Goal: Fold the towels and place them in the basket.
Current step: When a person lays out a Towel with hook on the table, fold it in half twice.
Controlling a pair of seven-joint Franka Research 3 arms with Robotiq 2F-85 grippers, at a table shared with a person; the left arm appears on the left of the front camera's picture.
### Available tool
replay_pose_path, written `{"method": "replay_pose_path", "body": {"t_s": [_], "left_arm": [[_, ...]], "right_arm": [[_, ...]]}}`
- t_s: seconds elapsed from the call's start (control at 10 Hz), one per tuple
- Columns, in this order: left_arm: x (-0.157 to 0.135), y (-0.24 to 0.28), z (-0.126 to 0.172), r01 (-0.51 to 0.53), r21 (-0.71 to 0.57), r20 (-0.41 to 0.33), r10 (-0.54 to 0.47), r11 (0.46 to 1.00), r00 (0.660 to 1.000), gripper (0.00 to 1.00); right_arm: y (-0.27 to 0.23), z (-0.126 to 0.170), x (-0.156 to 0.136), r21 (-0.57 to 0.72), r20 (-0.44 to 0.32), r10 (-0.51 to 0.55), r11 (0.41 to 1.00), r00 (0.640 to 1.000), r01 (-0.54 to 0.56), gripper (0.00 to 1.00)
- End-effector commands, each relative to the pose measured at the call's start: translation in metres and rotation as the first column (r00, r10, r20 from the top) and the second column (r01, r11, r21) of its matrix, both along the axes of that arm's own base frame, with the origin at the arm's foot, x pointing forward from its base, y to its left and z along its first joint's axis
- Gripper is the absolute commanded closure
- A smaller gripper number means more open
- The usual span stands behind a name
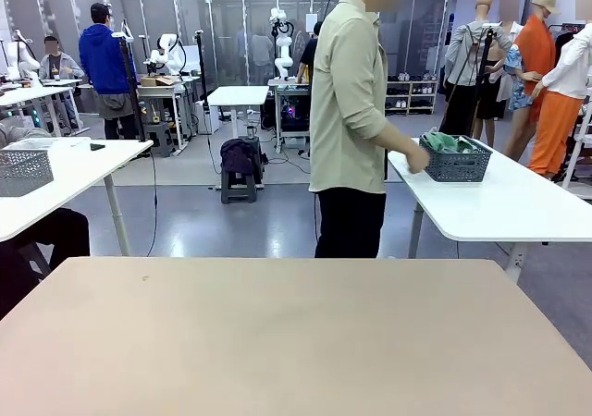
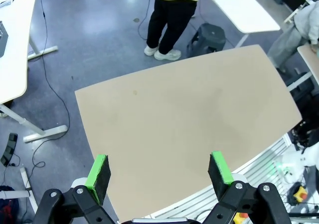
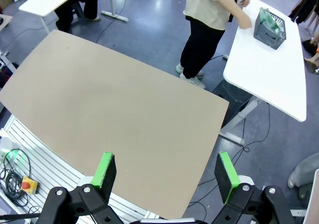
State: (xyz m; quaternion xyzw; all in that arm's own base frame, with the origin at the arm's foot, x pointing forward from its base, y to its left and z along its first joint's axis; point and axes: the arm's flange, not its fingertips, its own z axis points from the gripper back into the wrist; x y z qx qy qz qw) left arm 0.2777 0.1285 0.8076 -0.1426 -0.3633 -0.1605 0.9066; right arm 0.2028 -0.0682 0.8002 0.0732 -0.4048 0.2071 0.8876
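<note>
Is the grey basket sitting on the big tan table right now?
No, the basket stands on the white table farther back, next to the person's hand.

A broad tan worktop (image 1: 296, 342) with a matte, even surface spans the near side of the front view. On it, near the far left corner, sits one small dark speck (image 1: 143, 277). Its far edge runs straight across, and its corners are rounded.

Beyond it, across a strip of glossy grey floor (image 1: 231, 222), a white worktop (image 1: 518, 203) stands on white legs to the right. A dark grey mesh basket (image 1: 455, 160) rests directly on this worktop, close to its left end and near the edge. Green towels (image 1: 449, 142) lie bunched inside the basket, rising just above its rim.
</note>
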Motion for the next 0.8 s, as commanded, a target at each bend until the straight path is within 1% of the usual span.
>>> {"method": "replay_pose_path", "body": {"t_s": [0.0,0.7], "left_arm": [[0.0010,-0.0030,0.0017,0.017,-0.004,0.013,-0.017,1.000,1.000,0.00],[0.0010,-0.0030,0.0017,0.017,-0.004,0.013,-0.017,1.000,1.000,0.00]], "right_arm": [[0.0002,-0.0012,0.0003,0.000,-0.002,0.002,1.000,1.000,-0.002,0.00],[0.0002,-0.0012,0.0003,0.000,-0.002,0.002,1.000,1.000,-0.002,0.00]]}}
